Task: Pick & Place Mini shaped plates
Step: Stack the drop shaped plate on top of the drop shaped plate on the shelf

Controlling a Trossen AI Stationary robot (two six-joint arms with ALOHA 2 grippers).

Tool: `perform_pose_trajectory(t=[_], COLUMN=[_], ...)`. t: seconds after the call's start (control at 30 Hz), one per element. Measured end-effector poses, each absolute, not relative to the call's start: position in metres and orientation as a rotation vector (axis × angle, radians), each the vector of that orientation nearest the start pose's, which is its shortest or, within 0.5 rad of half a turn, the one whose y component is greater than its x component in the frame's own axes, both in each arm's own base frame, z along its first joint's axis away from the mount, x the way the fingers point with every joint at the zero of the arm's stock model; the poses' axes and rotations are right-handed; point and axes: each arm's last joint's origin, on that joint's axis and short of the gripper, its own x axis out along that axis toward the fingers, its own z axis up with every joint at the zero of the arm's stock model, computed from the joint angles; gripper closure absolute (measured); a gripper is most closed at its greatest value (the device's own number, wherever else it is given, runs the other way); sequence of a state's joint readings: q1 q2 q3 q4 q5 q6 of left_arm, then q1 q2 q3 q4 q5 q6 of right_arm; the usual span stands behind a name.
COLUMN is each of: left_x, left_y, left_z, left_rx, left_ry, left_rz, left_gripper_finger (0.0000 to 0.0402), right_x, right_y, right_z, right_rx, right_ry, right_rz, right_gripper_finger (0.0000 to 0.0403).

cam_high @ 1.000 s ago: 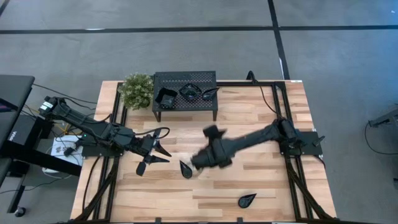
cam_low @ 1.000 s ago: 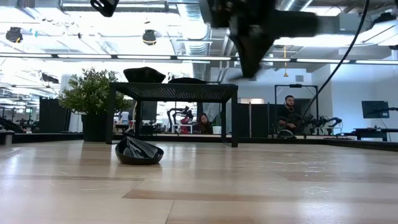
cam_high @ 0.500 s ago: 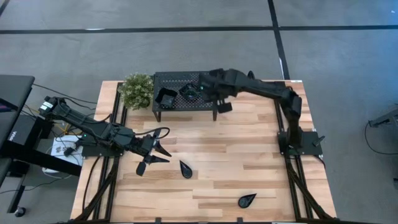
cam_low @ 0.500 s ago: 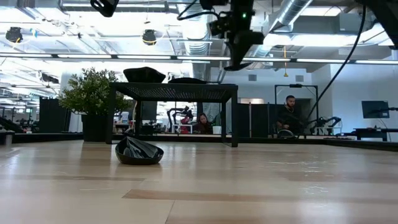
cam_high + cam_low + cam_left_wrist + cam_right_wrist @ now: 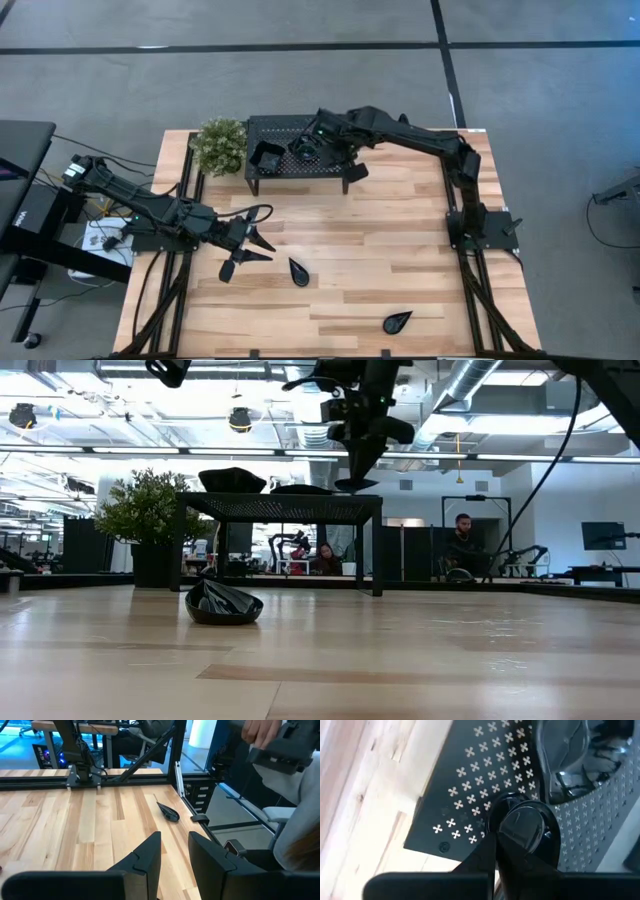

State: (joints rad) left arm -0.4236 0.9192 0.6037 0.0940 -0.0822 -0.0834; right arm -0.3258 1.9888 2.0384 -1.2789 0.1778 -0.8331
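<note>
hovering over the perforated stand [image 5: 297,150], the right tool [image 5: 520,832] pinches a small leaf-shaped plate [image 5: 512,815] between closed fingers; the left tool [image 5: 255,240] waits half-open above the desk [image 5: 400,270], near a leaf plate [image 5: 299,271].

Stand [image 5: 297,160] at table's [image 5: 400,260] far edge, plant [image 5: 220,146] left of it, 2 plates [image 5: 298,271] on the table nearer the front
</note>
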Motion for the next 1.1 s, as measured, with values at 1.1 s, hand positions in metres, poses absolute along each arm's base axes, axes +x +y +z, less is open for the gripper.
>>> perform_pose_trajectory(t=[1.1], left_x=[0.190], left_y=[-0.084], left_z=[0.272], left_rx=[-0.027], left_ry=[0.230], left_rz=[-0.332], left_gripper_finger=[0.0302], right_x=[0.384], right_y=[0.037], right_z=[0.313], right_rx=[-0.351], right_ry=[1.459], right_rz=[0.064], right_gripper_finger=[0.0302])
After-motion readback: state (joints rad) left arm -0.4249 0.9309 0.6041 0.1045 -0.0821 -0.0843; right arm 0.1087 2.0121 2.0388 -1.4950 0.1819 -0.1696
